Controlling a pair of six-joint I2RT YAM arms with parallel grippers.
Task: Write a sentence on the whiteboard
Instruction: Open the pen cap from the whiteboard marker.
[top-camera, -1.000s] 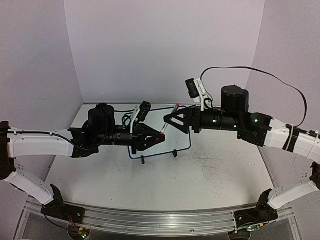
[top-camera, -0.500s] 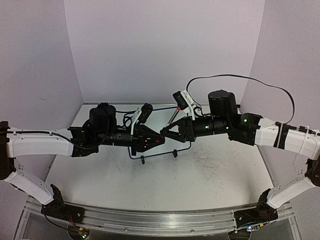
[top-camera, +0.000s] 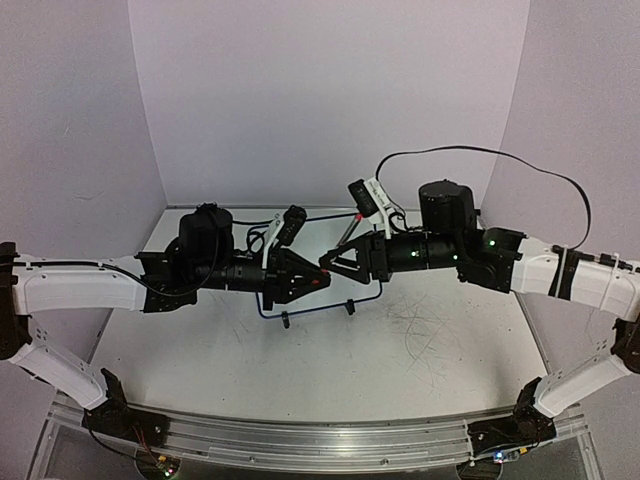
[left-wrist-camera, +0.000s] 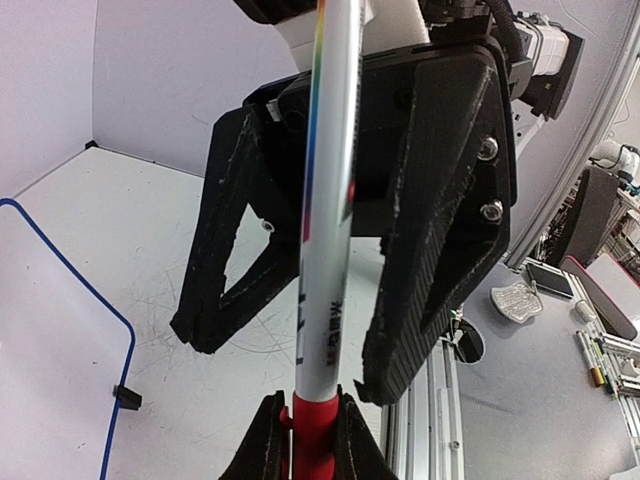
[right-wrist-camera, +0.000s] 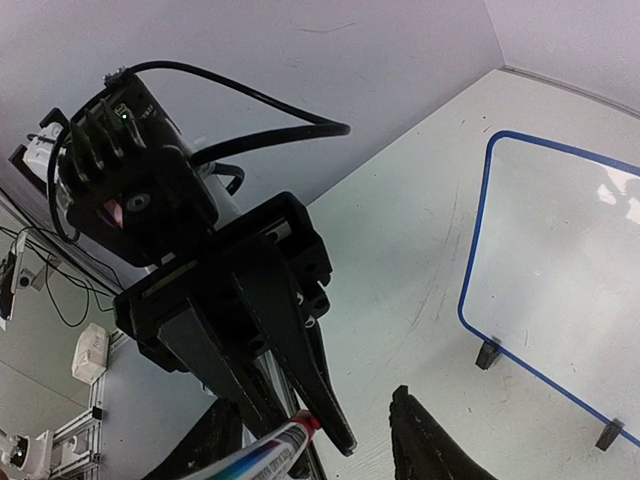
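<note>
Desk (top-camera: 430, 350): white, scuffed with thin dark scribbles right of centre. Whiteboard (right-wrist-camera: 560, 260): blue-framed, standing upright on its two small black feet at mid-desk. In the overhead view both my claws overlap its face. My left claw (left-wrist-camera: 308, 445): clenched on the red end of a marker (left-wrist-camera: 325, 200), holding it clear of the desk. My right claw (top-camera: 328, 262): released, meeting the left one tip to tip. Its fingers stand apart on either side of the marker's white barrel, the gap wider than the barrel. Whether either finger touches the barrel, I cannot tell.
</note>
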